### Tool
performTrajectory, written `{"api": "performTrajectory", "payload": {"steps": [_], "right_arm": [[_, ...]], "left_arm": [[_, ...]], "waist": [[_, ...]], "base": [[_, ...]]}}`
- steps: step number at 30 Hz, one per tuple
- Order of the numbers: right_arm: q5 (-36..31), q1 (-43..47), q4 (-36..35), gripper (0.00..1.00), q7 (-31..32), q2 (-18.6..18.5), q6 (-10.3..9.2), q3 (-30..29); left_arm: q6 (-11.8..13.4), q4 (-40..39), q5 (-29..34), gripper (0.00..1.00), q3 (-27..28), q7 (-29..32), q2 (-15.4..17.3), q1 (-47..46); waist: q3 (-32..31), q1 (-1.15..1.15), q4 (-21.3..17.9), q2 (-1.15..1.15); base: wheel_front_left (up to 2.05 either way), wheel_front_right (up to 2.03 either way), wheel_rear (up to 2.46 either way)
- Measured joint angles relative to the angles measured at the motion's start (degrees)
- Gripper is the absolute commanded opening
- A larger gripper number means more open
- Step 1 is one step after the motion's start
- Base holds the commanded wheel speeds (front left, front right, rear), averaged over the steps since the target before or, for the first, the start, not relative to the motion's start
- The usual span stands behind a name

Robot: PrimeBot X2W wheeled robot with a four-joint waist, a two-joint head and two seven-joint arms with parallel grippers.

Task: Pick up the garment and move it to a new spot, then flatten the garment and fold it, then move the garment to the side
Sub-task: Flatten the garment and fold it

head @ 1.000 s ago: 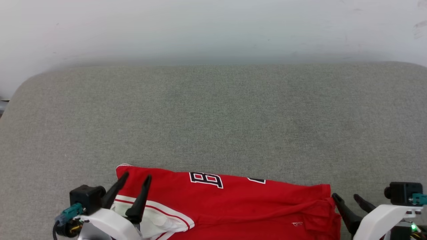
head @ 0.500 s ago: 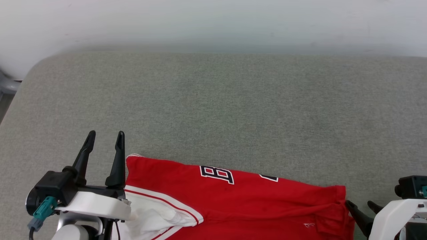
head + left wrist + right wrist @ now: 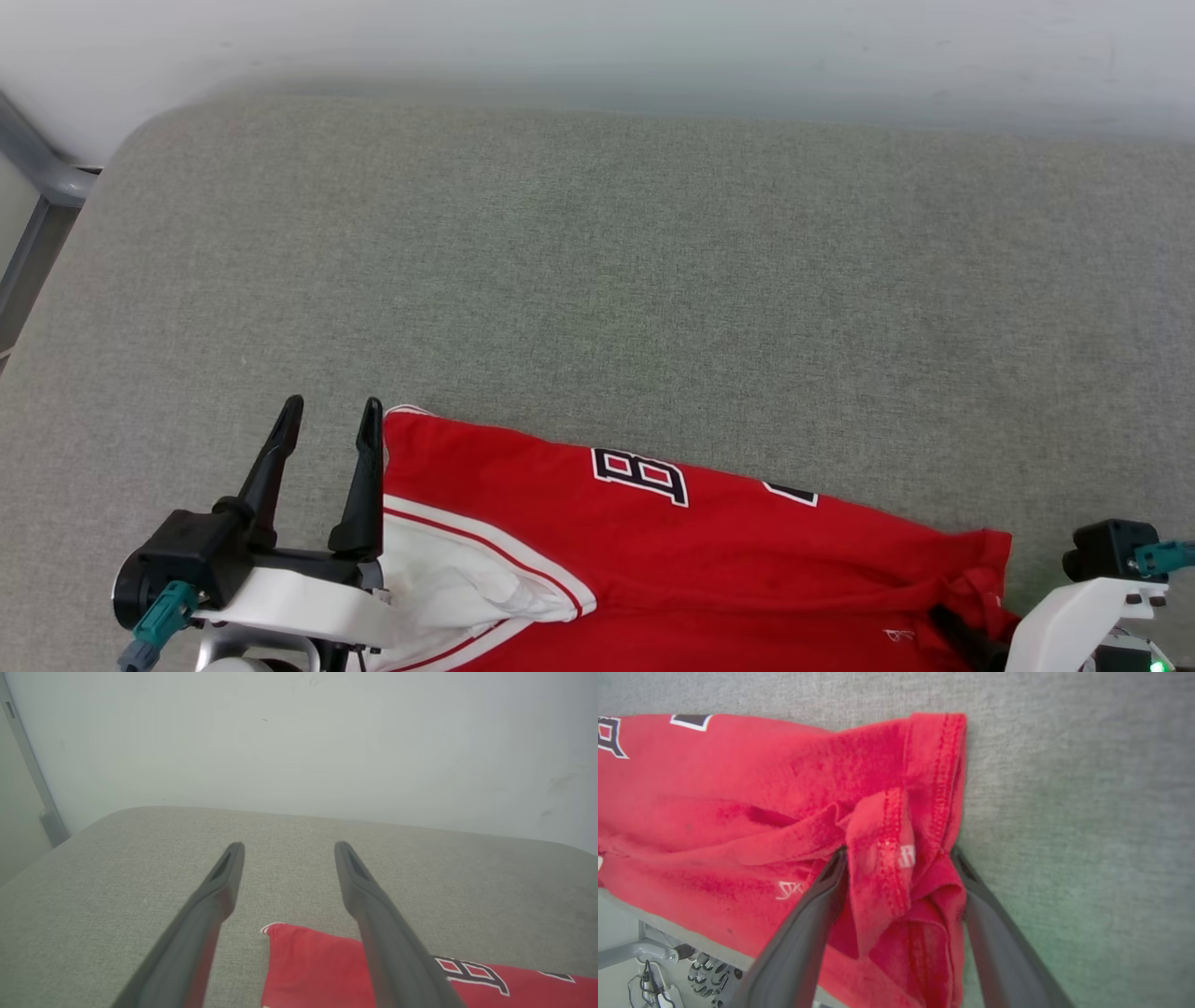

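Right tool (image 3: 897, 850): my two long dark fingers stand apart, one on each side of a bunched fold of hem. This fold is at the near right corner of the red soft-fabric jersey garment with white sleeves (image 3: 714, 788). The fold rises between the fingers, and they are not pressed together on it.

Left tool (image 3: 333, 403): my fingers stand apart with nothing between them. The tool hovers just beside the garment's far left corner. In the left wrist view the tool (image 3: 288, 846) points past that corner, and the inner finger crosses over the garment (image 3: 317, 970).

Garment (image 3: 700, 560): it lies lengthwise, left to right, on the near part of the grey fabric-covered table (image 3: 597, 280). A crumpled white sleeve with red stripe trim (image 3: 467, 588) sits at its near left. Black-and-white block letters (image 3: 644, 476) run along its far edge and are partly cut off there.

Beyond the garment, the table extends to a pale wall (image 3: 597, 37). Far to the garment's left, past the table's rounded corner, stands a grey metal frame (image 3: 37, 168).
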Motion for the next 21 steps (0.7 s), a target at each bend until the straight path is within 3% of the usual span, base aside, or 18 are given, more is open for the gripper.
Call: {"api": "performTrajectory", "payload": {"steps": [2, 3, 4, 5, 15, 21], "right_arm": [[0.4, -0.6, 1.9, 1.0, 0.1, 0.1, 0.0, 0.6], [0.5, -1.0, 2.6, 0.44, 0.2, 0.1, -0.01, 0.9], [0.8, -1.3, 3.2, 0.15, 0.2, 0.1, -0.1, 1.1], [0.8, -1.5, 3.7, 0.0, -0.2, 0.1, -0.1, 1.3], [1.7, -3.3, 4.1, 0.0, -2.8, 0.0, 0.05, 2.7], [1.2, -3.8, 1.9, 0.0, -2.7, -1.6, 0.05, -0.6]], "left_arm": [[-0.5, 0.4, 0.4, 1.0, 0.2, 0.0, -0.4, -0.1], [-0.8, 0.6, 0.5, 1.0, 0.3, 0.0, -0.6, -0.1], [-0.9, 0.7, 0.7, 1.0, 0.3, 0.0, -0.8, -0.1], [-1.0, 0.9, 1.0, 1.0, 0.4, 0.0, -1.0, -0.1], [-1.4, 2.5, 1.4, 1.0, 1.2, 0.0, -1.4, 0.4], [-0.3, 2.4, 1.5, 1.0, 1.4, 0.4, -1.3, 0.8]], "waist": [[0.1, 0.0, 0.2, 0.0], [0.1, 0.0, 0.2, 0.0], [0.1, 0.0, 0.2, 0.0], [0.1, 0.0, 0.2, 0.0], [-2.1, 0.0, -1.3, 0.0], [-3.4, 0.0, -2.9, 0.0]], "base": [[0.0, 0.0, 0.0], [0.0, 0.0, 0.0], [0.0, 0.0, 0.0], [0.0, 0.0, 0.0], [0.0, 0.0, 0.0], [0.0, 0.0, 0.0]]}}
